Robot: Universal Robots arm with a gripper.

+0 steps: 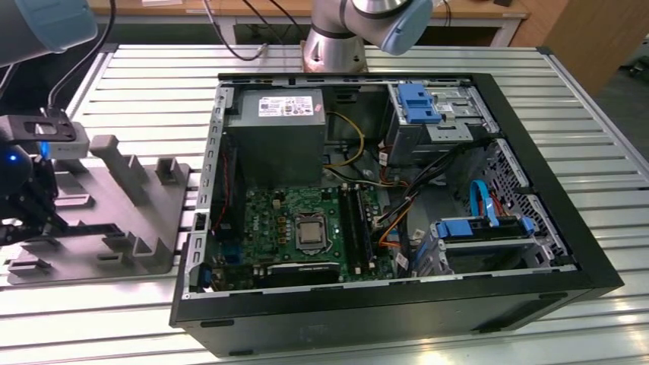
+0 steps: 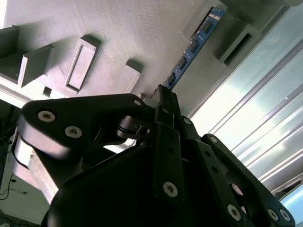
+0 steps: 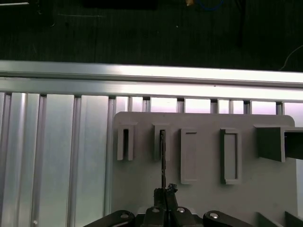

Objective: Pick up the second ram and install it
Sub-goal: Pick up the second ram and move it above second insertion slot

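The second ram (image 2: 191,47) is a thin blue-green stick with black chips, held on edge just above a slot of the grey holder block (image 3: 203,189). In the first wrist view the ram (image 3: 162,158) shows edge-on as a dark line running from the slot to my fingers. My gripper (image 3: 164,190) is shut on the near end of the stick, with the black fingers (image 2: 166,106) pressed together around it. In the exterior view my gripper (image 1: 23,199) hangs over the holder block (image 1: 112,220) at the far left of the exterior view.
An open computer case (image 1: 548,228) lies to the exterior view's right of the holder, with the green motherboard (image 1: 269,220) and its long black slots (image 1: 352,220) inside. Cables, a power supply (image 1: 273,129) and blue drive brackets crowd the case. All rests on a ribbed aluminium table (image 3: 57,165).
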